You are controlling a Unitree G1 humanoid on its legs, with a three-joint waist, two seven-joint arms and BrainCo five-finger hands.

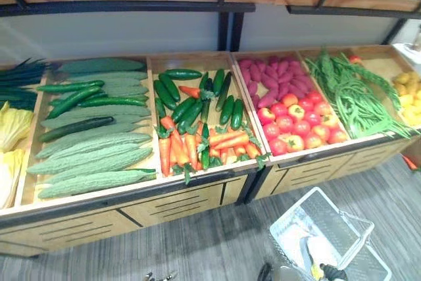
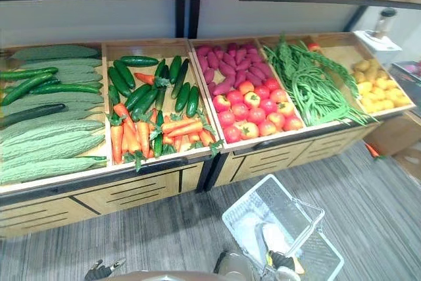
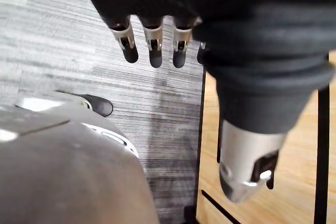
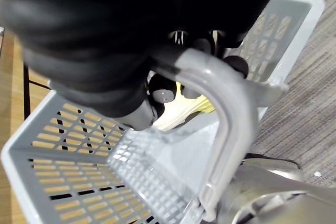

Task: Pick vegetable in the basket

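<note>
Nearest, a grey basket (image 4: 68,198) is being carried above the floor (image 1: 217,241), its handle (image 4: 231,108) being gripped by the curled right hand (image 4: 157,90). Inside, a pale yellow thing (image 4: 184,111) is being partly hidden by that hand. Nothing is being held by the straight-fingered left hand (image 3: 153,38). Cucumbers (image 1: 181,106), carrots (image 1: 181,149) and tomatoes (image 1: 296,126) are being displayed in the far stand (image 1: 177,205).

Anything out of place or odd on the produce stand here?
Two small strays: one carrot lies among the cucumbers at the back of its bin, apart from the other carrots in front, and a red item sits behind the green beans. Nothing looks spilled or damaged.
</note>
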